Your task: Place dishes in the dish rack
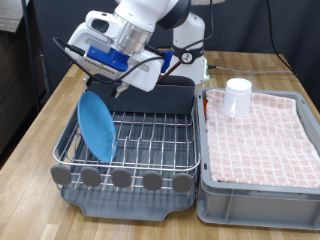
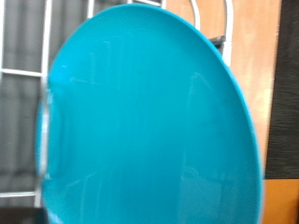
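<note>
Jaws [image 1: 112, 88] release 1 plate [image 1: 97, 125] in rack [image 1: 150, 140]; 1 mug [image 1: 238, 96] on bin [image 1: 262, 180].

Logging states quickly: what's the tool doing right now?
Tool: opening to release the plate, leaving it on edge inside the rack, at the exterior view's left.

This looks like a robotics lab staged as a kitchen corner. A white industrial robot arm [image 1: 150, 20] with trailing black cables stands at the far edge of a plain wooden tabletop [image 1: 40, 125]. On it sit a silver wire dish rack on a dark grey plastic tray [image 1: 130, 165] and a grey plastic bin lined with red-and-white checked cloth [image 1: 260, 150]. Dark curtains [image 1: 250, 25] hang behind.
</note>
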`<state>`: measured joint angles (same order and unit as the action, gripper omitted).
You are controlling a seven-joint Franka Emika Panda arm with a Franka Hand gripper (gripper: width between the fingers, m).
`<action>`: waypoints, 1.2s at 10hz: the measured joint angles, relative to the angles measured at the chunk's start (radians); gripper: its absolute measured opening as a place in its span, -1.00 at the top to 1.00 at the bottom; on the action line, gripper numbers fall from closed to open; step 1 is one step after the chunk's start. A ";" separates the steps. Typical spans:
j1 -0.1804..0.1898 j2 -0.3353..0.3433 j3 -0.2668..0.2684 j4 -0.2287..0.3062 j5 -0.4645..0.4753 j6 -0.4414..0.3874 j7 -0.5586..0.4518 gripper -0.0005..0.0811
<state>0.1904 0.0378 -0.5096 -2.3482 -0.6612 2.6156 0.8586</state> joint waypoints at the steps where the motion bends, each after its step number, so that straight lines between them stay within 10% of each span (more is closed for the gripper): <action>1: 0.000 -0.012 0.001 0.000 0.104 -0.010 -0.076 -0.71; 4: 0.006 -0.058 0.002 0.006 0.269 -0.068 -0.211 -0.89; 12: 0.015 -0.195 0.070 0.094 0.275 -0.336 -0.180 -0.98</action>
<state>0.2058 -0.1570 -0.4397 -2.2544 -0.3857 2.2796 0.6786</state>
